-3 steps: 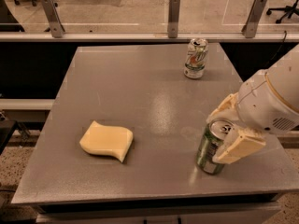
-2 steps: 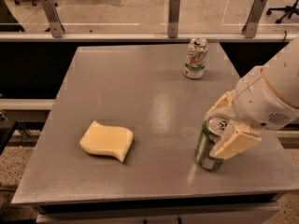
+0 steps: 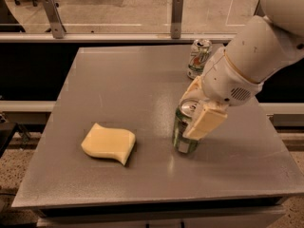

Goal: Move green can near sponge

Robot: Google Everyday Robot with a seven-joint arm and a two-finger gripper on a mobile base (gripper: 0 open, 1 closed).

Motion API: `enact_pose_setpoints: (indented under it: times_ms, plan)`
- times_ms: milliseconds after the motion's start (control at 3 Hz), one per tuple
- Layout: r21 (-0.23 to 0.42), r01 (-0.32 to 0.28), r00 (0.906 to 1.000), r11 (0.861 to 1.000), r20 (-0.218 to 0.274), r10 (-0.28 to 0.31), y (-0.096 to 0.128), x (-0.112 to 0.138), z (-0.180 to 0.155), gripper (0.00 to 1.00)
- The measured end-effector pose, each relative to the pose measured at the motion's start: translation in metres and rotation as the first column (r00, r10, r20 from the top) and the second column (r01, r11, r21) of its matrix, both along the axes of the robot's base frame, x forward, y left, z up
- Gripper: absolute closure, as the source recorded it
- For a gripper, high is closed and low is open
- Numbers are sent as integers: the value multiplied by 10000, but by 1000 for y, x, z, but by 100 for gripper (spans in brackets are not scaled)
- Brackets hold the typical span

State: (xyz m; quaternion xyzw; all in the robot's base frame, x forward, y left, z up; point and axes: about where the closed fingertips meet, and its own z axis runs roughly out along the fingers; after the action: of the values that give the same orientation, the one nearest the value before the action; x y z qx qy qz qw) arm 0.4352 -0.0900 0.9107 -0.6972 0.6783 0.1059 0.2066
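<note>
The green can [image 3: 183, 133] is upright at the table's middle right, its silver top showing and a pale label patch low on its side. My gripper [image 3: 197, 106] is shut on it, one pale finger [image 3: 205, 121] across its right side and the other behind its top. The can's base is at or just above the table surface. The sponge [image 3: 108, 144], a flat pale yellow block with wavy edges, lies to the can's left, about a can's height away.
A white can with green and red markings [image 3: 198, 57] stands at the back of the grey table [image 3: 128, 84], behind my arm. A railing with metal posts [image 3: 176, 15] runs behind the table. The table's front edge is close below the sponge.
My gripper has carried the green can to the left, closer to the sponge. The sponge and the white can have not moved.
</note>
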Motion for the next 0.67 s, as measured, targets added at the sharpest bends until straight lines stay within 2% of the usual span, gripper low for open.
enact_pose_setpoints:
  times_ms: [667]
  plan:
    - [574,-883,9960,9944,-69,888,50,8,6,100]
